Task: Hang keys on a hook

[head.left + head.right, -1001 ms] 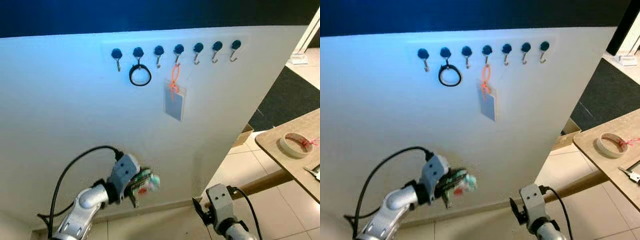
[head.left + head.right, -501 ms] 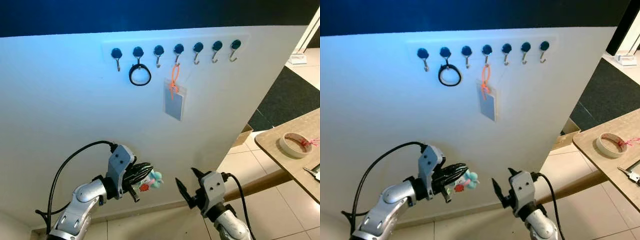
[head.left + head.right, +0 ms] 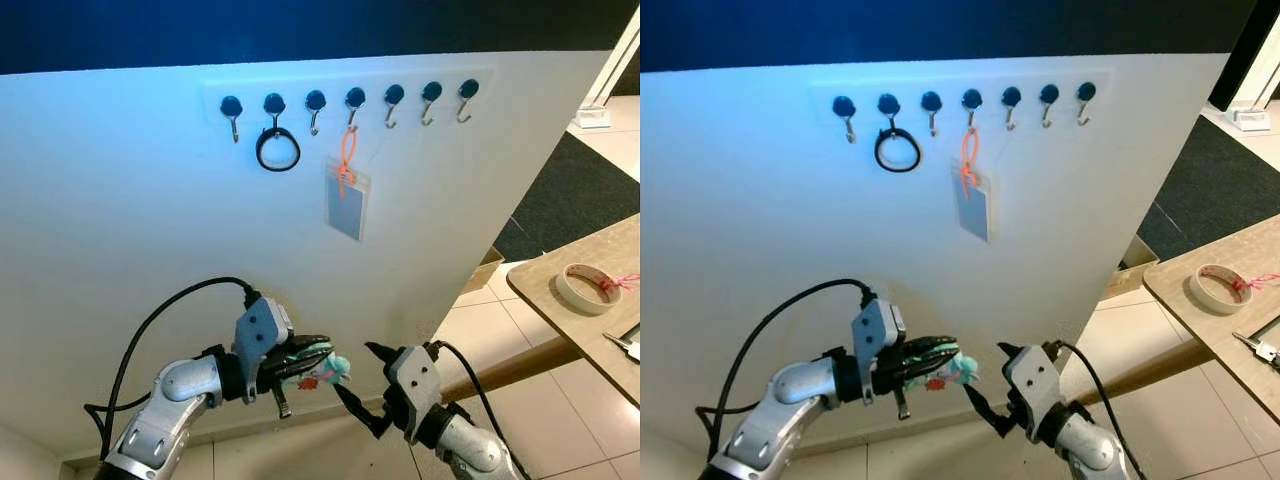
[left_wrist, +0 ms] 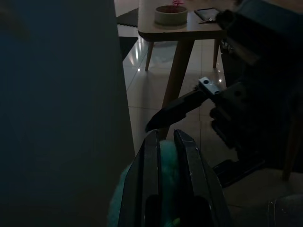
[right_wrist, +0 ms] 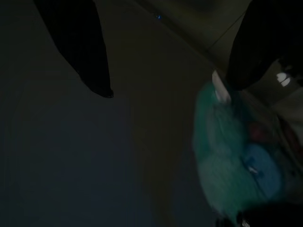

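Below the wall hooks [image 3: 313, 101], left gripper [image 3: 322, 357] clamps the keys [image 3: 328, 368] lengthwise toward the spread right gripper [image 3: 357, 372].

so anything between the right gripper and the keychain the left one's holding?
Nothing. In the left eye view the open right gripper sits just beside the keychain clamped in the left gripper; only bare wall behind.

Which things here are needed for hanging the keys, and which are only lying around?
Needed: keys with teal charm in left gripper; right gripper, open beside them; free hooks.
Lying around: black ring, orange-strapped card, tape roll on table.
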Controlling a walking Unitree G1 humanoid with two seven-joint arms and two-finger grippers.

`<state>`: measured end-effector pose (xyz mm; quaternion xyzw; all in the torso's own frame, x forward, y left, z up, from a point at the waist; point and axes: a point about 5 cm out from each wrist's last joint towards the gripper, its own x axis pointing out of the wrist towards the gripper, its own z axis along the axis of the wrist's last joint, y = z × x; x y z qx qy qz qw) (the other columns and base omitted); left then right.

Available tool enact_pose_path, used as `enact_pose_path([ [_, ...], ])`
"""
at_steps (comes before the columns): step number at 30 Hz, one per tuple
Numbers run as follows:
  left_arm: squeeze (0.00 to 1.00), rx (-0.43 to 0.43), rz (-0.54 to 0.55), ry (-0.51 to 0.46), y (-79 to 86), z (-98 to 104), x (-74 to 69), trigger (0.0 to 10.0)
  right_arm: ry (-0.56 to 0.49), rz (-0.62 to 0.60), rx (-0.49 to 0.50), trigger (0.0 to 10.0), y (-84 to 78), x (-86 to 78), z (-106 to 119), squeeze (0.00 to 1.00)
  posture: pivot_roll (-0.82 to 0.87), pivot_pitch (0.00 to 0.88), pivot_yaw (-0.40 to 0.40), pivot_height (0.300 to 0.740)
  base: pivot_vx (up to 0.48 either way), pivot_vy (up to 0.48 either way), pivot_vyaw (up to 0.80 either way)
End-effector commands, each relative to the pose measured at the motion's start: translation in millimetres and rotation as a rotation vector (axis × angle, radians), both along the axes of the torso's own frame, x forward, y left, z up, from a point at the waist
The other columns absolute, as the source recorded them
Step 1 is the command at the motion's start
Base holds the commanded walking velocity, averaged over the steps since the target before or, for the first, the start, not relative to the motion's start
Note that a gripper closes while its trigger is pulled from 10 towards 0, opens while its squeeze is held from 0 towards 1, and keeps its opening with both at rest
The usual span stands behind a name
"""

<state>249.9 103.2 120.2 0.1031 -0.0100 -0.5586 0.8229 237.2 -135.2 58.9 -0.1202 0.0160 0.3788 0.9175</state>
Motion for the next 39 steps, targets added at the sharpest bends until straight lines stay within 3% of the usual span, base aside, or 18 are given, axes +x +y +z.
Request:
enact_pose_path([
  [1,0.0,0.041,-0.059,-0.019,-3.7,0.2,-4.9,10.0,-0.001,0.043,-0.002,10.0,5.7,0.2,3.1,0.0,0.04,0.105,-0.027,0.74,0.0,0.0,0.0],
  [9,0.0,0.055,-0.099,-0.038,-11.7,-0.6,-8.2,10.0,0.048,0.163,-0.008,10.0,13.8,-7.1,4.0,0.0,0.04,0.096,-0.032,0.74,0.0,0.0,0.0],
  [10,0.0,0.058,-0.101,-0.039,-11.9,-1.0,-8.6,10.0,0.049,0.168,-0.007,10.0,13.7,-8.1,4.6,0.15,0.04,0.097,-0.031,0.74,0.0,0.0,0.0],
  [12,0.0,0.059,-0.103,-0.039,-12.0,-1.3,-8.8,10.0,0.05,0.169,-0.007,10.0,13.6,-8.5,4.9,0.15,0.04,0.097,-0.031,0.74,0.0,0.0,0.0],
  [13,0.0,0.06,-0.104,-0.04,-12.1,-1.5,-8.9,10.0,0.051,0.169,-0.005,10.0,13.2,-8.7,5.3,1.0,0.04,0.095,-0.03,0.74,0.0,0.0,0.0],
  [18,0.0,0.057,-0.107,-0.043,-13.7,-1.0,-8.7,10.0,0.031,0.143,-0.026,10.0,12.6,-6.5,5.3,0.96,0.04,0.096,-0.028,0.74,0.0,0.0,0.0],
  [19,0.0,0.052,-0.11,-0.045,-15.4,0.1,-8.7,10.0,0.031,0.143,-0.028,10.0,13.5,-6.1,5.0,0.04,0.04,0.095,-0.027,0.74,0.0,0.0,0.0],
  [22,0.0,0.046,-0.114,-0.049,-18.0,1.9,-8.9,10.0,0.032,0.14,-0.032,10.0,15.2,-5.2,4.5,0.0,0.04,0.095,-0.027,0.74,0.0,0.0,0.0],
  [39,0.0,-0.007,-0.179,-0.031,-37.8,8.9,-22.3,10.0,0.031,0.173,-0.025,10.0,30.8,-1.7,2.7,0.0,0.04,0.102,-0.032,0.74,0.0,0.0,0.0],
])
